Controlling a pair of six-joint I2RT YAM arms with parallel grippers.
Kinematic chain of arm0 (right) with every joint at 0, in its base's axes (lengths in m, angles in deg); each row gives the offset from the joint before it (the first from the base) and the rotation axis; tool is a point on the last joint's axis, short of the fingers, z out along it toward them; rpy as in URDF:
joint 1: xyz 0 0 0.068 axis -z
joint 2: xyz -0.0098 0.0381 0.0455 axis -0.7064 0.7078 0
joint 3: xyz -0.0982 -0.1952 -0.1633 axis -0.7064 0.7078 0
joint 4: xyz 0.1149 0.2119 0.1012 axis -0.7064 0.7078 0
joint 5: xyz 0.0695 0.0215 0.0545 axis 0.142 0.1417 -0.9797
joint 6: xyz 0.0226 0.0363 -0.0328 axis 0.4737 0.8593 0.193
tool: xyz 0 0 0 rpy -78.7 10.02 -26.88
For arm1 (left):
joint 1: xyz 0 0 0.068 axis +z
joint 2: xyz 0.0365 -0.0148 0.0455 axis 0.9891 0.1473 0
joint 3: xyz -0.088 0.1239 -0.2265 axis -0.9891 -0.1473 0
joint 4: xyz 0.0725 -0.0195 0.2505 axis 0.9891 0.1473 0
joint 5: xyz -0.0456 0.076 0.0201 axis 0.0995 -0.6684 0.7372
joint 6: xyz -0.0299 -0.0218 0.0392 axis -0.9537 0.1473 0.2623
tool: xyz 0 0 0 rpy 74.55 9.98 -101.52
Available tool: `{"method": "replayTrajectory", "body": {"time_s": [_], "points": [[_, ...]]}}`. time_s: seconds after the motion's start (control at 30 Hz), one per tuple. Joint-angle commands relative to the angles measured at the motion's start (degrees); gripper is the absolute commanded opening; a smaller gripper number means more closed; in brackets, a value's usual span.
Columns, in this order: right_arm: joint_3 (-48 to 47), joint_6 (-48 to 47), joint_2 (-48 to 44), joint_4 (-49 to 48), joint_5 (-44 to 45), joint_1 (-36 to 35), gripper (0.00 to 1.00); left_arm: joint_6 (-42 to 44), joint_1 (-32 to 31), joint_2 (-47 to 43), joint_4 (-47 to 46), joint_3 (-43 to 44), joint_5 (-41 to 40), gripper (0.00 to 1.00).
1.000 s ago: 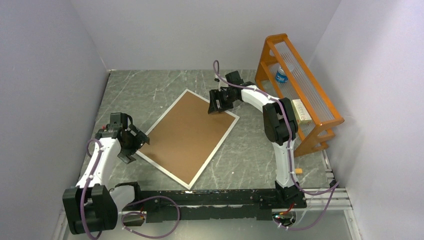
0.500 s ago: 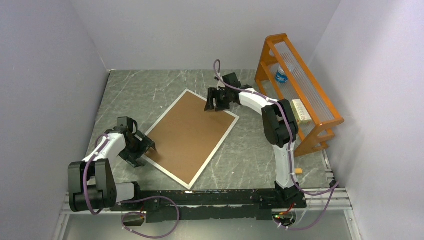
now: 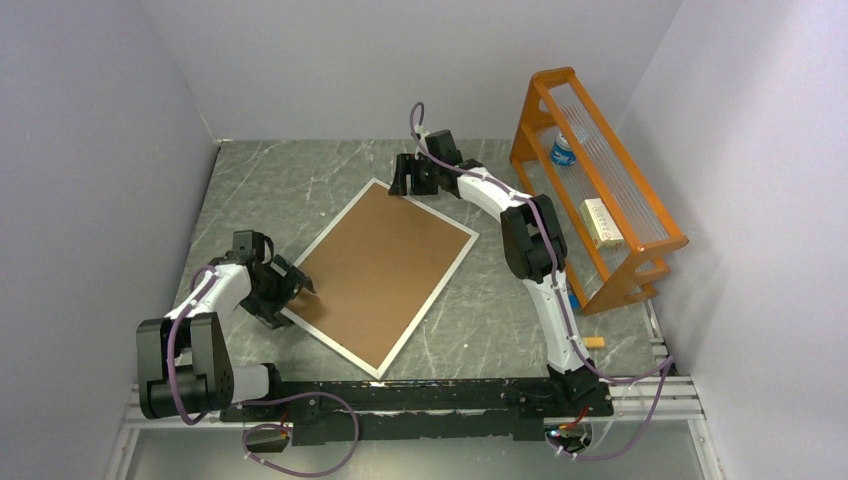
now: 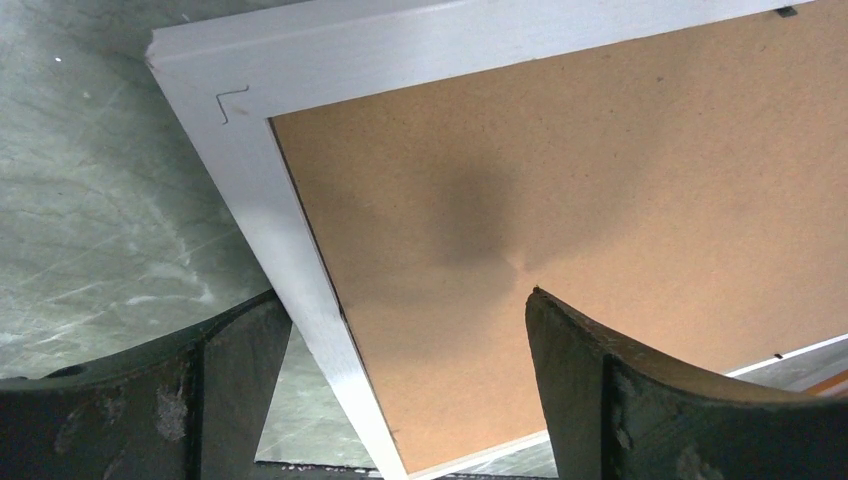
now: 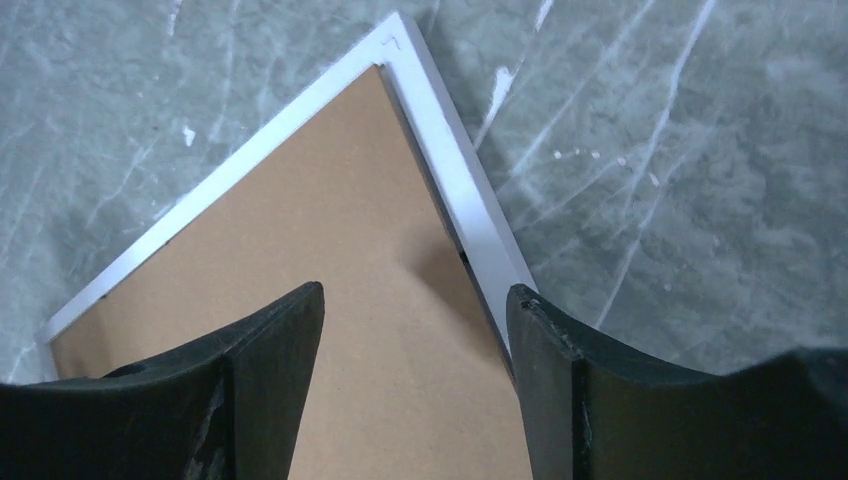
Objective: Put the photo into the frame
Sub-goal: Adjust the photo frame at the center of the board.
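Black left gripper (image 4: pixel 402 300): wide open, astride frame (image 4: pixel 258 190) at its near-left edge.
White-edged frame: lying on grey table (image 3: pixel 290 185), brown backing (image 3: pixel 385 270) facing up.
Black right gripper (image 5: pixel 415 290): open above frame's far corner.
Orange rack (image 3: pixel 600 190): far right.

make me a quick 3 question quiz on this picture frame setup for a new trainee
1. True or false: the frame lies with its brown backing board facing up.
2. Which part of the frame is the right gripper at? A) its far corner B) its near corner C) the middle of the backing board
3. Fill in the blank: the left gripper straddles the frame's edge with its jaws ____.

Key: 1 true; 2 A; 3 open
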Motion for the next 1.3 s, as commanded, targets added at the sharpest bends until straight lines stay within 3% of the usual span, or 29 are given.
{"method": "replayTrajectory", "body": {"time_s": [0.0,0.4,0.77,0.93,1.27], "points": [[-1.93,-3.05,1.51,0.44,-5.56,-0.04,0.70,1.93,0.40,2.71,-4.08,-0.06,0.60,0.93],[0.93,-3.75,2.37,1.08,-11.31,-0.82,0.65,5.20,2.14,7.16,-7.59,1.70,5.44,0.93],[5.56,-12.84,-1.81,10.06,-31.70,-0.92,0.65,10.24,2.64,15.62,-11.64,6.54,12.95,0.94],[9.00,-13.05,-4.53,11.23,-30.13,-0.89,0.65,12.25,2.73,19.87,-12.98,10.54,15.99,0.94],[24.74,-4.25,-15.14,3.96,-14.36,1.05,0.63,15.58,2.73,29.07,-13.07,22.68,16.76,0.94]]}}
